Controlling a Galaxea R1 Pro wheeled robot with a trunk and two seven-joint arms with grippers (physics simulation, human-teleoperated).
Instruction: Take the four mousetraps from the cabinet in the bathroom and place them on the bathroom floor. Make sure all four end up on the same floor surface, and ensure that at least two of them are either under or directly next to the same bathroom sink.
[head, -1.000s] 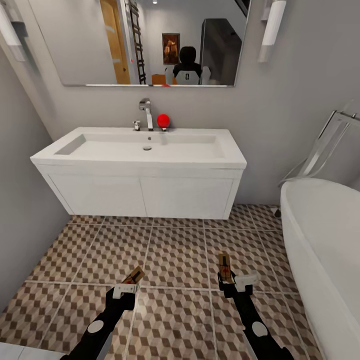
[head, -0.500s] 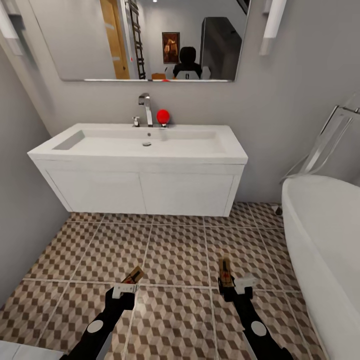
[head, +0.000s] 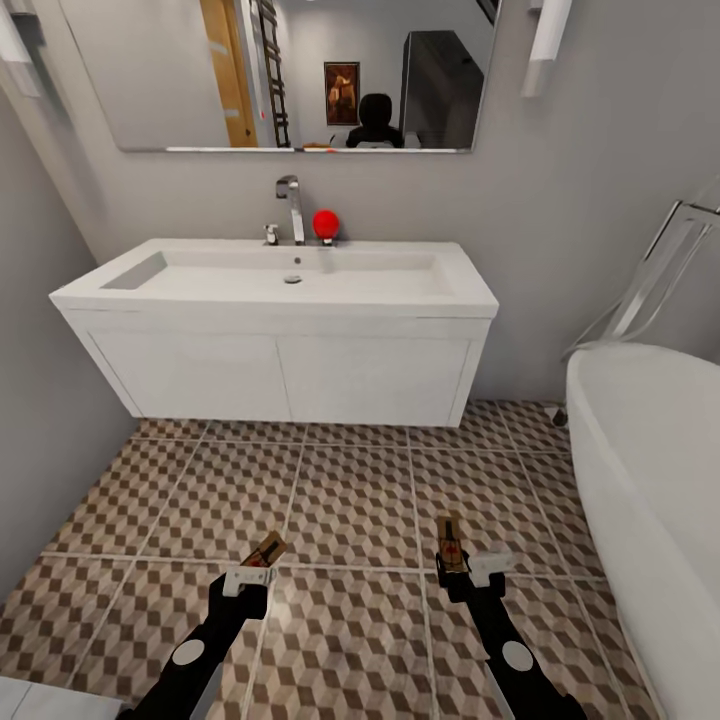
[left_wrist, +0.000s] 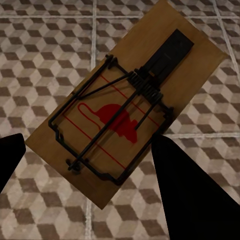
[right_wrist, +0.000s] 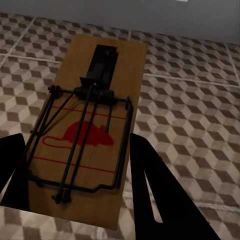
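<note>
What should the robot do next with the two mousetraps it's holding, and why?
Probably roll a bit closer to the sink, then lower them. Each gripper, left and right, holds a mousetrap above the floor, short of the sink.

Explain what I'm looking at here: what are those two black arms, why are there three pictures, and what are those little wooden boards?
This is a simulated wheeled robot with two arms, steered remotely by a person. The large picture comes from a camera on its head, looking down over a bathroom: a white sink on the wall, a bathtub at the right, and patterned floor tiles. The other two pictures come from cameras near each wrist, looking along the jaws. The left gripper holds one mousetrap, a small wooden board with a wire spring and a red mouse print. The right gripper holds a second mousetrap. Both are carried above the floor, in front of the sink.
</note>
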